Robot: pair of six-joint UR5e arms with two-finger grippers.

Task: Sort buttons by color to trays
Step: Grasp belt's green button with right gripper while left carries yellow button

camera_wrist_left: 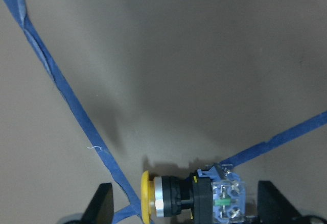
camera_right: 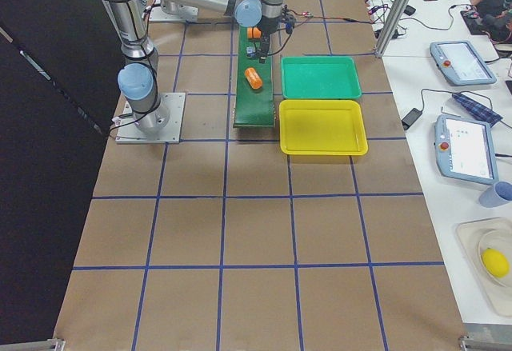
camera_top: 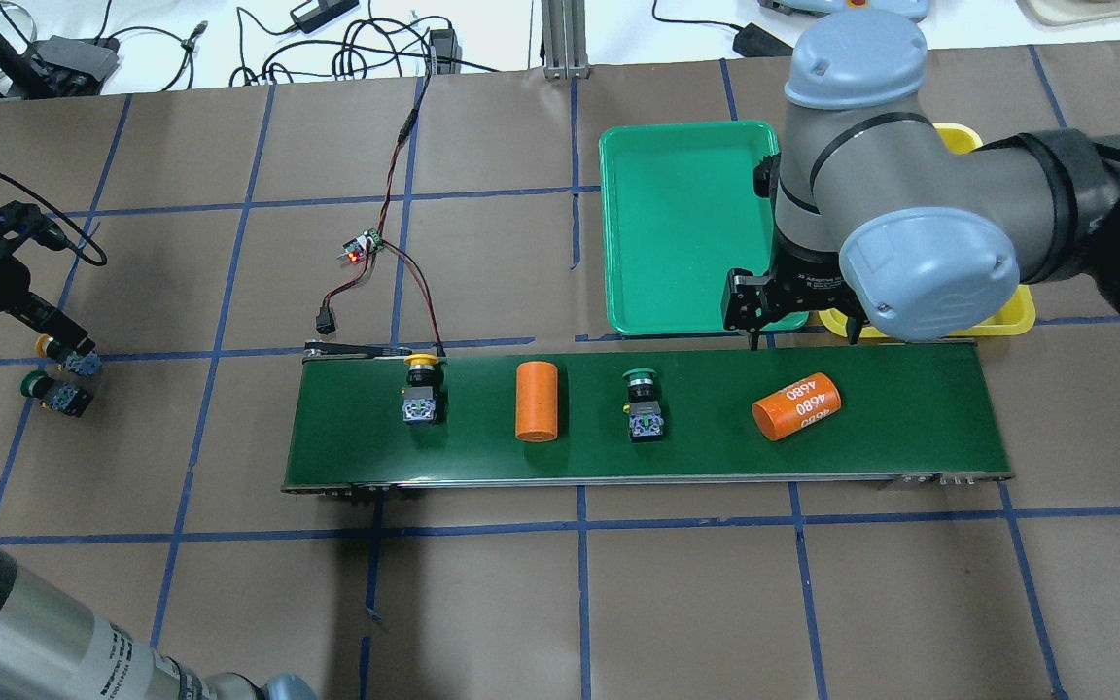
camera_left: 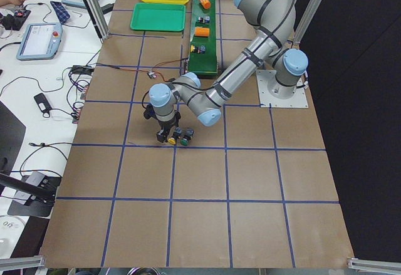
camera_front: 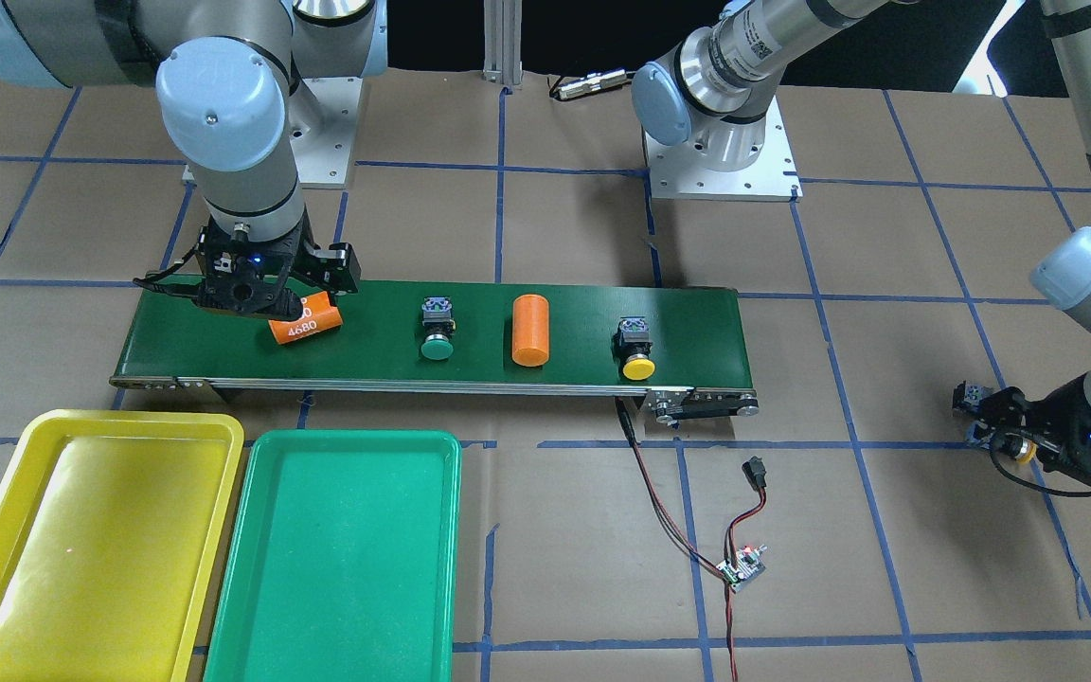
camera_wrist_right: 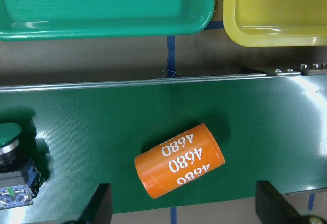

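While left gripper [camera_wrist_left: 186, 203] straddles a yellow-capped black push-button switch [camera_wrist_left: 196, 201], jaws apart, right gripper [camera_wrist_right: 187, 203] hovers spread over orange cylinder marked 4680 [camera_wrist_right: 179, 160]; green plastic tray [camera_wrist_right: 102, 4] at its 11 o'clock.

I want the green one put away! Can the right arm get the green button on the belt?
Probably yes. The right tool is open over the belt, the green button lies bare close by, and nothing stands between them.

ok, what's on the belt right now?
Four things on the belt: yellow button, plain orange cylinder, green button, orange cylinder marked 4680. Front view: right gripper covers that cylinder's end.
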